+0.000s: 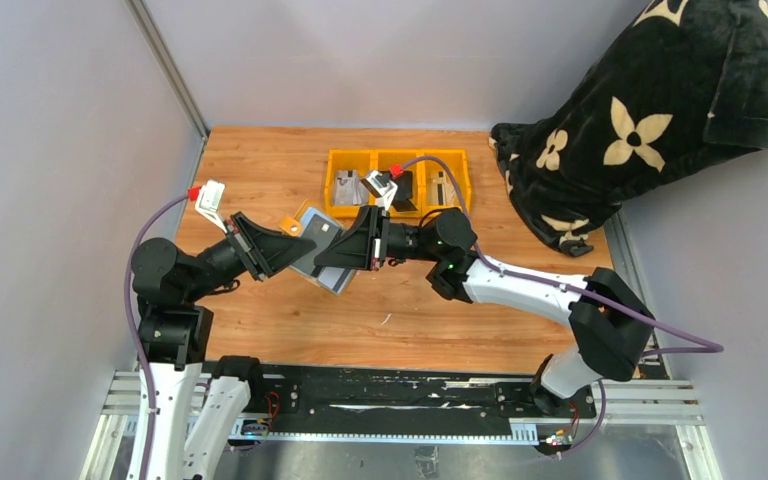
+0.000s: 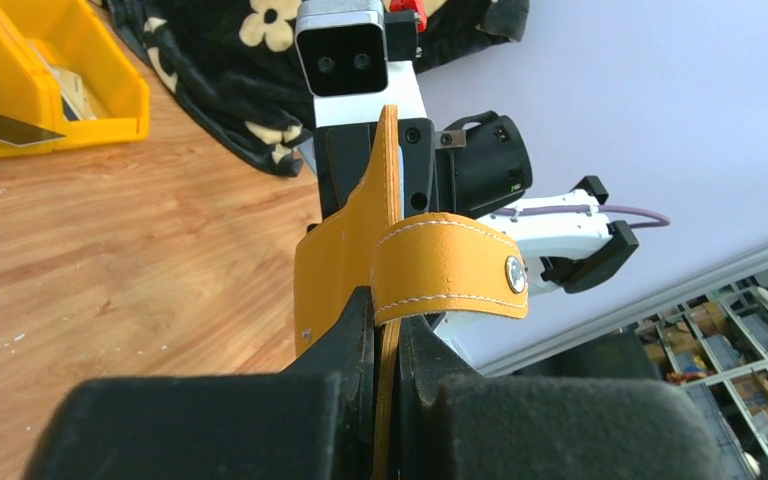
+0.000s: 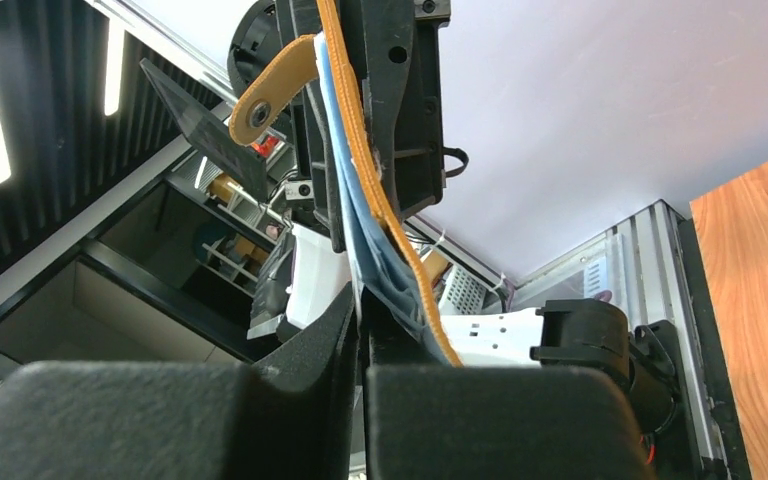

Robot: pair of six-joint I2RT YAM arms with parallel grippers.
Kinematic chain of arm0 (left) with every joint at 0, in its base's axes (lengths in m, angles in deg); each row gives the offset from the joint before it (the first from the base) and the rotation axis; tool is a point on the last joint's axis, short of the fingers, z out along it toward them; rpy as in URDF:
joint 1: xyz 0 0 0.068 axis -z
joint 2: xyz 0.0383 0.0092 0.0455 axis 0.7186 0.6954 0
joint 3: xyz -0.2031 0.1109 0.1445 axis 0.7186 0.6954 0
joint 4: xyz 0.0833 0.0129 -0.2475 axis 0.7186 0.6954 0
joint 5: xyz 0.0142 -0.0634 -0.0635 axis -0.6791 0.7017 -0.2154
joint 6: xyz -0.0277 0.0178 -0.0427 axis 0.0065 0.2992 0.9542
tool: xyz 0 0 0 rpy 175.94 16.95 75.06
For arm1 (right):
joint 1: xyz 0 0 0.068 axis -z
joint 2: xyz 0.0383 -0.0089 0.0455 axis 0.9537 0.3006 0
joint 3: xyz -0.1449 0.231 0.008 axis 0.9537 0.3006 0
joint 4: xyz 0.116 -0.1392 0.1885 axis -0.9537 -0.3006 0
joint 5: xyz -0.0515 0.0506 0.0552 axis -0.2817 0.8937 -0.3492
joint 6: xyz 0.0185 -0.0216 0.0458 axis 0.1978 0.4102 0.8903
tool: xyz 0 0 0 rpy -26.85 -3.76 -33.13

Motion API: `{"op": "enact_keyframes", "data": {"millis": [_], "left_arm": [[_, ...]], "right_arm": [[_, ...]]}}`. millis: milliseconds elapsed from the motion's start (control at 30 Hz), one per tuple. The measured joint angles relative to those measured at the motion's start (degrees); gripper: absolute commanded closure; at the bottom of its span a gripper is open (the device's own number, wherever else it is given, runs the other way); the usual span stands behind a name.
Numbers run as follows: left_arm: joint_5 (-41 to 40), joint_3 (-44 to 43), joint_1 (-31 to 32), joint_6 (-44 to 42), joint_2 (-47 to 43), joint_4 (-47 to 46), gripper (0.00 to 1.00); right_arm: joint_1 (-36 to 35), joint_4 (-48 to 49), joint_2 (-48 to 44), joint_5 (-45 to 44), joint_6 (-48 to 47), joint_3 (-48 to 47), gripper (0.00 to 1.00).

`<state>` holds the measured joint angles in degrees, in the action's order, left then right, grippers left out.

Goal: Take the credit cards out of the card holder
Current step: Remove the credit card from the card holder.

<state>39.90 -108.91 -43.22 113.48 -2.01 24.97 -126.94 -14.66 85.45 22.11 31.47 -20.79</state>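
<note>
Mid-frame, left gripper (image 2: 388, 330) clamps the wallet (image 2: 345, 262); right gripper (image 3: 360, 322) pinched shut on its blue lining (image 3: 365, 228). Draw straight out slowly, checking a card (image 1: 322, 229) follows

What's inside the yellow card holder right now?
Grey-blue lining shows inside the card holder, plus one dark card-like patch from above. The left gripper and right gripper cover the pockets, so any cards cannot be counted.
</note>
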Motion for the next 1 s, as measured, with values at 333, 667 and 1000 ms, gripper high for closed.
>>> {"op": "enact_keyframes", "data": {"millis": [333,667,1000], "left_arm": [[2.05,-0.02,0.48,1.07,0.20,0.04,0.99],[2.93,-0.98,0.79,1.27,0.96,-0.07,0.99],[2.03,-1.60,0.63,1.22,0.90,-0.92,1.00]], "right_arm": [[-0.81,3.39,-2.16,-1.57,0.55,3.76,1.00],[-0.94,-0.37,-6.62,-1.84,-2.54,6.32,0.85],[-0.79,-1.57,-8.33,-1.92,-2.78,6.75,1.00]]}}
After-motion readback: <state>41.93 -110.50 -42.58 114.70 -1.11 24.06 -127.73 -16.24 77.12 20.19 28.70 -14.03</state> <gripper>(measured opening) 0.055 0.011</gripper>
